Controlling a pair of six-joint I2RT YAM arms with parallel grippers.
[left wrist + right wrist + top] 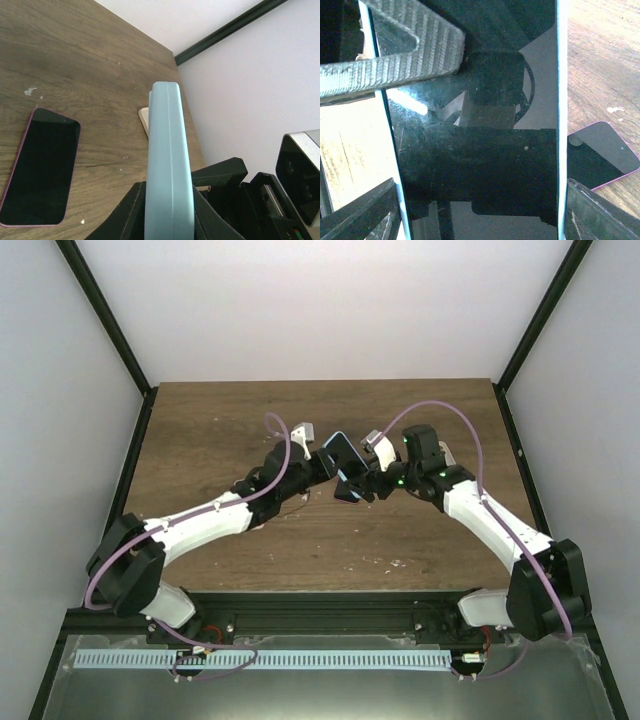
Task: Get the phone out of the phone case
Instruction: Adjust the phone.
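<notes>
A phone with a black screen [480, 150] sits in a light blue case [167, 165] and is held up above the table between both arms [345, 453]. My left gripper [167, 220] is still part open around the case's thickness, and one of its ridged fingers [395, 50] lies on the screen. My right gripper [480, 215] straddles the case's width, with a finger against each long edge. In the top view the left gripper [325, 462] and the right gripper [362, 476] meet at the table's middle.
A second phone with a pink rim [40, 170] lies flat, screen up, on the wooden table [75, 60] below the grippers; it also shows in the right wrist view [602, 155]. A small pale object [144, 119] lies behind the case. White walls enclose the table.
</notes>
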